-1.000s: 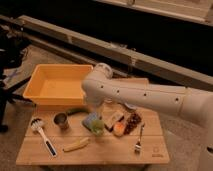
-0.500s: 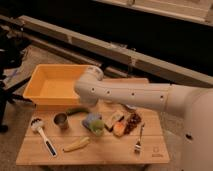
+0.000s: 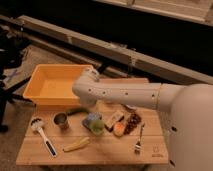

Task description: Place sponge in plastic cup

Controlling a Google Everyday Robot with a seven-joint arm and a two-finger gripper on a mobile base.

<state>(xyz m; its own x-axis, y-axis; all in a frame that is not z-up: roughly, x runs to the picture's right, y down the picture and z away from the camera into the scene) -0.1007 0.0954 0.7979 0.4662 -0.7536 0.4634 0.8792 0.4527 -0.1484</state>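
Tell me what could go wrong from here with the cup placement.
1. The gripper hangs under the arm, between the metal cup and the plastic cup; a sideways move further down may tip either one.
2. The arm hides most of the gripper, so its aim over the plastic cup is hard to check.
3. Food items crowd the plastic cup's right side; anything dropped could land among them.

One camera looked down from high beside the robot's body, perhaps head-mounted, fairly near the wooden table (image 3: 105,152). The white arm (image 3: 125,94) reached in from the right. The gripper (image 3: 89,114) hung mid-frame, the yellow bin (image 3: 50,99) left of its jaws.
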